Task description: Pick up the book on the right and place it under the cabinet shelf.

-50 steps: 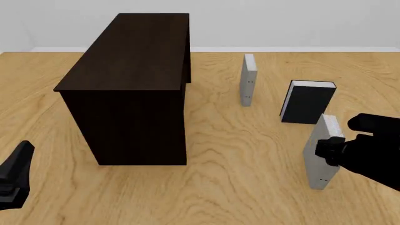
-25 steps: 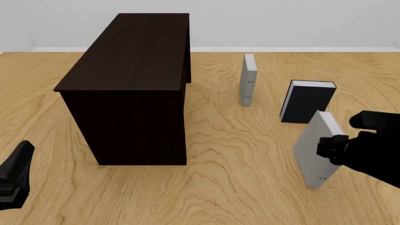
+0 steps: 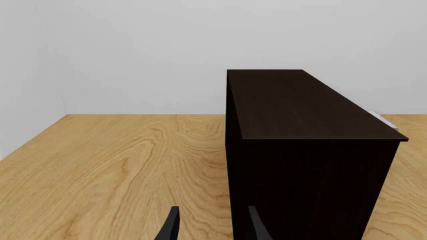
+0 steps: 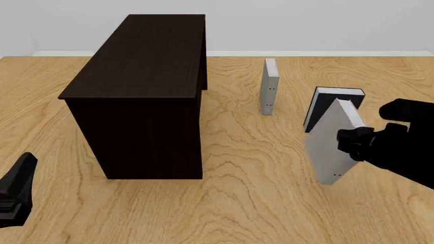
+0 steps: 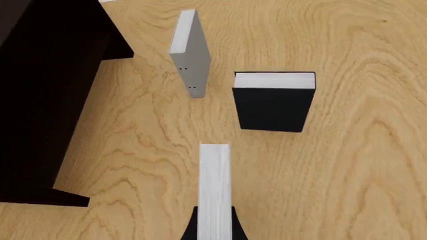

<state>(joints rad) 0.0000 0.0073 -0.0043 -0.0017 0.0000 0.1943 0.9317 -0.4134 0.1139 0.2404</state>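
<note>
A pale grey wall rises behind a light wood-grain worktop (image 4: 257, 203) that fills the scene. The largest thing on it is the cabinet shelf (image 4: 146, 96), a very dark brown box with a flat top, standing on the left half. Right of it, well apart, a second grey book (image 4: 269, 86) stands upright on its edge, spine toward the camera. Farther right a black-covered book (image 4: 326, 104) stands upright with white page edges on top. In front of that one, the book (image 4: 332, 145), light grey with tiny dark dots near its lower spine, is tilted with its top leaning right and appears lifted clear of the worktop. The right hand (image 4: 356, 145) is clenched on its page-edge side. The left hand (image 3: 212, 227) waits low at the near left, its fingers parted and grasping nothing.
</note>
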